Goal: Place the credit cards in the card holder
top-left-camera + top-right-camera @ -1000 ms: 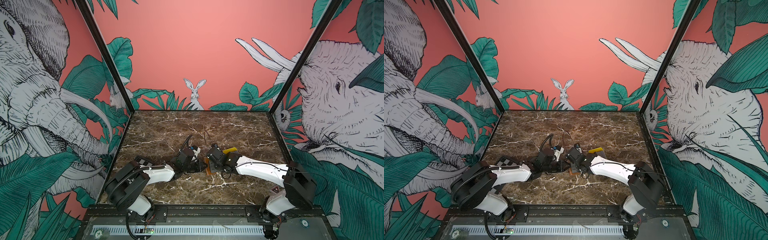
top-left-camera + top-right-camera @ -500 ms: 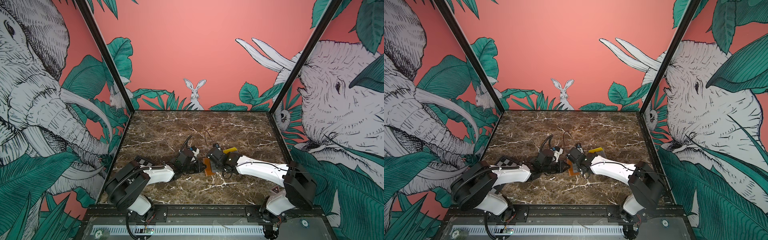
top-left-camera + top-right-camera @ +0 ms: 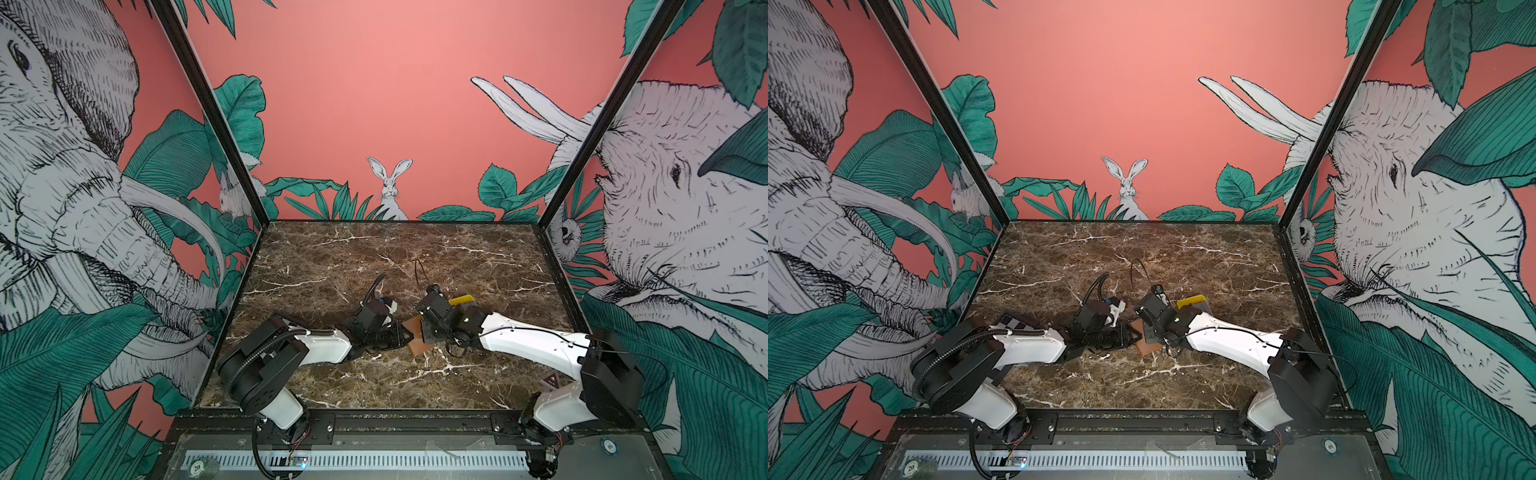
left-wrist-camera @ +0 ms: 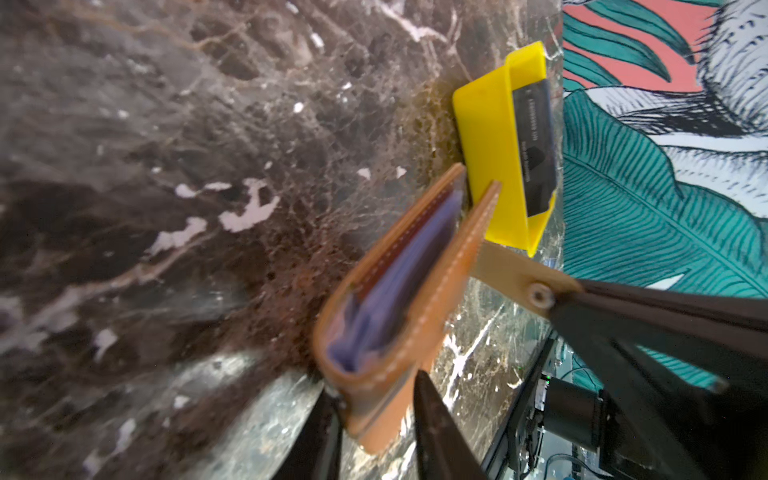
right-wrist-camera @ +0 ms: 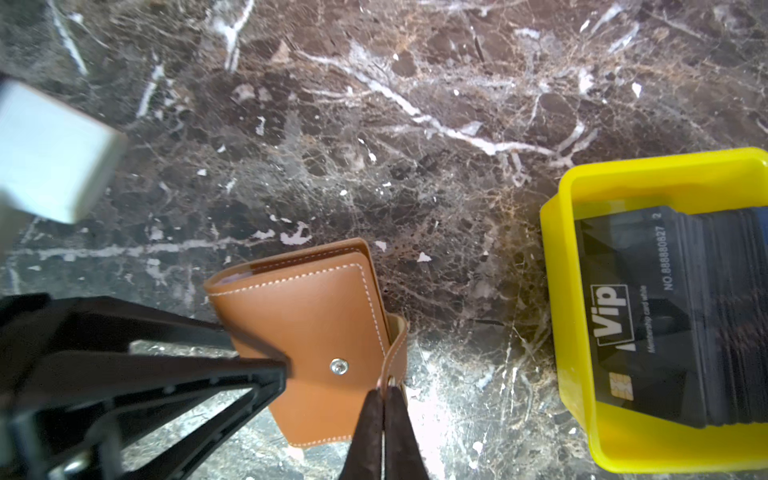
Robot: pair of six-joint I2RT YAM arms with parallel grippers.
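in both top views the left arm reaches in from the left, low over the brown marble table (image 3: 374, 257). the left claw (image 4: 376, 390) has one finger on each side of the holder (image 5: 307, 332), at its folded back edge. i cannot tell if it is squeezing or has let go.

the holder sits in the middle of the table, between the two claws. it is tan leather with white stitches and a round metal snap (image 5: 339, 367) on its cover. it is open just a crack, and the left wrist view shows grey-purple sleeves inside. no words can be read on it.

the right claw (image 5: 384, 395) is pinched tight on the tab (image 5: 397, 349) at the holder's open edge.

further right, near the holder but not touching it, is a yellow tray (image 5: 557, 291). the black cards (image 5: 648, 324) lie stacked inside it. the top card says "vip" in big white letters, with small words "membership card" beside it. it also has "no." with a row of eights and a gold chip.
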